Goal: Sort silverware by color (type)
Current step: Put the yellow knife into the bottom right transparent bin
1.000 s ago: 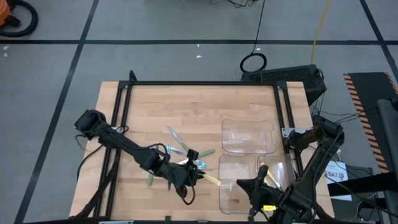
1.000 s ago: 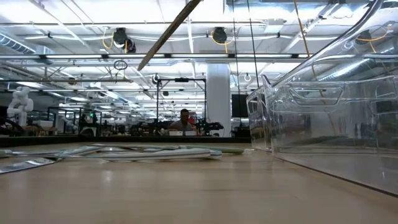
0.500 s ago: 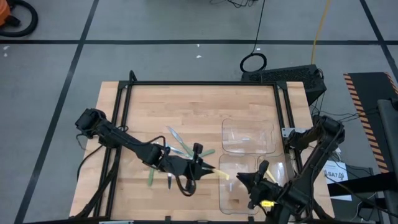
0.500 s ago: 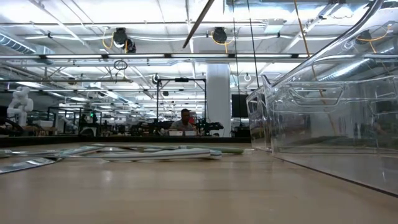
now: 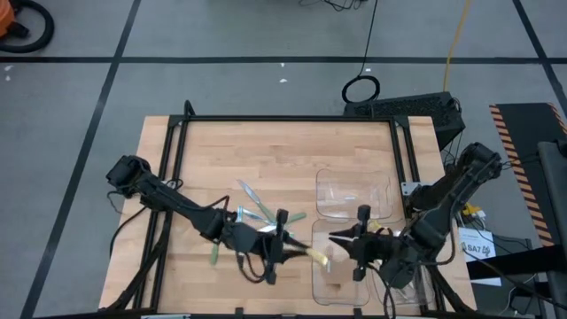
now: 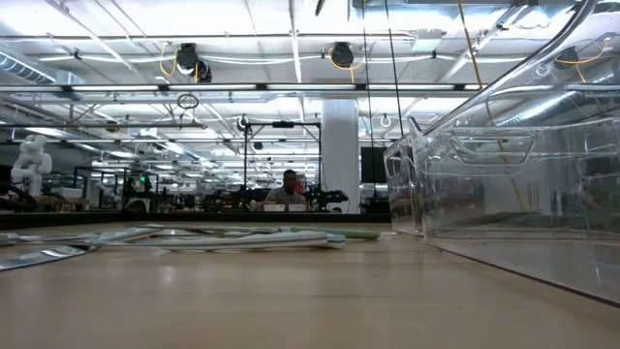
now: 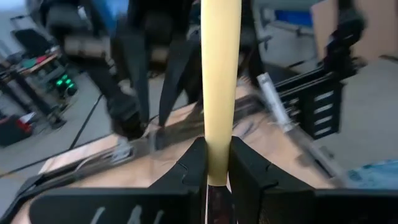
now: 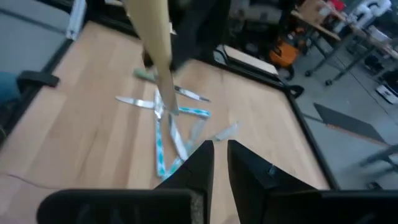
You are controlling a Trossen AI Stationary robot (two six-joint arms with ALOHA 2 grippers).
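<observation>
Left arm reaches in from the table's left edge, out across the wood toward the middle front. Left gripper is clamped on a yellow-handled utensil; in the left wrist view the yellow handle sticks straight out from between the two dark fingers, pinched tight at its lower end. From above, the free yellow end pokes rightward, over the near-left edge of the front clear tray.

Just left of and behind that gripper lies the loose pile of silverware on the bare table: green and blue handled pieces fanned out, some crossing. One green-handled piece lies apart, nearer the front left. The right wrist view shows the same pile, blue-handled pieces crossing, silver ends pointing outward. In the low view the pile is a flat strip on the tabletop, with tray walls on the right.

Right of centre sit the clear trays: one at the back, the others in front of it. Right arm comes in from the right edge, over the front trays. Right gripper faces the left gripper, close to the yellow tip; its fingers stand narrow with a slim gap, nothing between them. Can't tell if it touches the yellow utensil.
</observation>
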